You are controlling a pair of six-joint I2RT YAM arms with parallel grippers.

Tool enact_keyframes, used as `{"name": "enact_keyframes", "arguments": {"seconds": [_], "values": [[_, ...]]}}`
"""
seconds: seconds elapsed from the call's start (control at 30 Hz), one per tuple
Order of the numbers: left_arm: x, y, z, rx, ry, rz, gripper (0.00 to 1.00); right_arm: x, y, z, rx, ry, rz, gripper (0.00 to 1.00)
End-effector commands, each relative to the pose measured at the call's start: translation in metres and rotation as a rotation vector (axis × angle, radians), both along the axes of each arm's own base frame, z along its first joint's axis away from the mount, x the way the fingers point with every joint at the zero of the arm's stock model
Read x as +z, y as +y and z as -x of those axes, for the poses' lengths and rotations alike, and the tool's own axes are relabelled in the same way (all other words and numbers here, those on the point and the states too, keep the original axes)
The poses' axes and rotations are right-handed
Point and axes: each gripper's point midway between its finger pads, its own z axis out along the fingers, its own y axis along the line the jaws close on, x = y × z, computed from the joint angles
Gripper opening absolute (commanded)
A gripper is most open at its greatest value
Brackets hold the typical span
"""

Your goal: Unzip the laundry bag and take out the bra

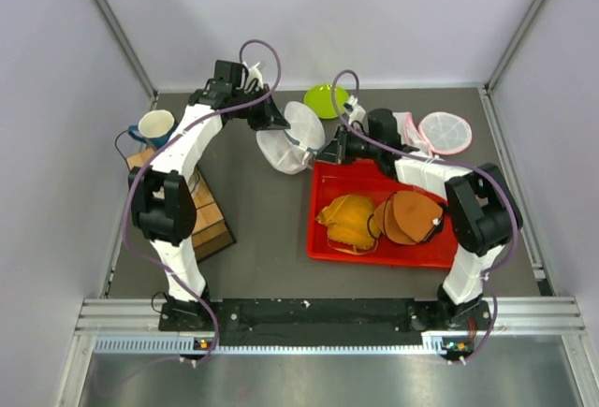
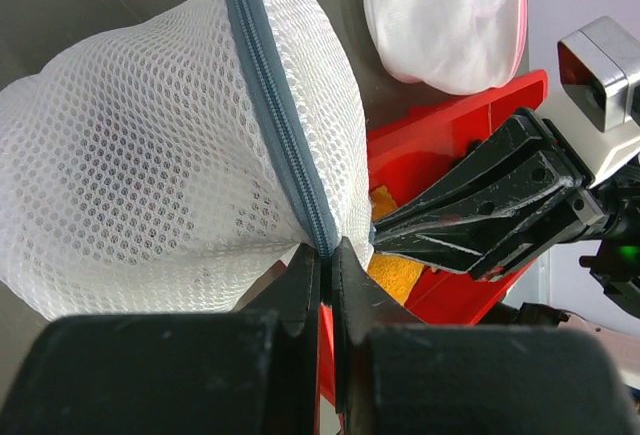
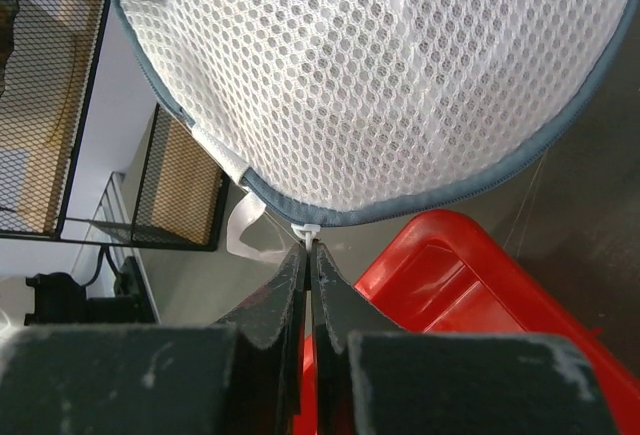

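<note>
Zipper pull (image 3: 307,228) — pinched in right end effector (image 3: 310,251).

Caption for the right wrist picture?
The right gripper pinches the zipper pull of a mesh laundry bag by a red tray.

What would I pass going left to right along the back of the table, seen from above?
Cup → white mesh bag → green dish → pink-rimmed bag.
</note>
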Motion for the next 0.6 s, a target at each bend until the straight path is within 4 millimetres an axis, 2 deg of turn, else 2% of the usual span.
{"name": "enact_keyframes", "arguments": {"seconds": [0.0,0.1,0.2,0.27,0.3,0.33,0.37,0.4,0.43,0.47,0.5,0.53,0.57], "values": [[0.030,0.006,-0.033,0.050,-0.120,0.032,0.00,0.015,-0.001,0.008,0.010,-0.035,0.005,0.00],[0.017,0.008,-0.051,0.091,-0.105,0.012,0.00,0.034,0.015,0.009,0.013,-0.061,-0.029,0.00],[-0.003,0.013,-0.064,0.131,-0.070,-0.034,0.00,0.044,0.028,0.006,-0.006,-0.053,-0.064,0.00],[-0.007,0.014,-0.065,0.171,-0.014,-0.019,0.39,0.044,0.034,0.001,-0.033,-0.030,-0.094,0.00],[-0.007,0.013,-0.065,0.188,-0.002,-0.010,0.65,0.040,0.036,-0.001,-0.042,-0.018,-0.100,0.00],[0.003,0.013,-0.063,0.216,-0.005,0.000,0.91,0.039,0.038,-0.003,-0.055,0.000,-0.117,0.00],[0.006,0.015,-0.062,0.233,-0.008,-0.006,0.99,0.041,0.039,-0.008,-0.070,-0.006,-0.137,0.00],[0.005,0.019,-0.057,0.254,0.001,-0.017,0.99,0.037,0.041,-0.010,-0.073,0.003,-0.143,0.00],[0.021,0.027,-0.053,0.296,-0.029,-0.027,0.99,0.036,0.042,-0.011,-0.078,0.016,-0.155,0.00],[0.026,0.028,-0.048,0.310,-0.032,-0.027,0.99,0.035,0.043,-0.011,-0.081,0.021,-0.162,0.00],[0.020,0.032,-0.039,0.321,-0.012,-0.033,0.99,0.035,0.044,-0.012,-0.081,0.022,-0.167,0.00],[0.039,0.032,-0.030,0.333,-0.046,-0.012,0.99,0.036,0.044,-0.013,-0.081,0.019,-0.168,0.00],[0.040,0.036,-0.026,0.356,-0.051,-0.025,0.99,0.036,0.044,-0.013,-0.081,0.021,-0.169,0.00]]}}
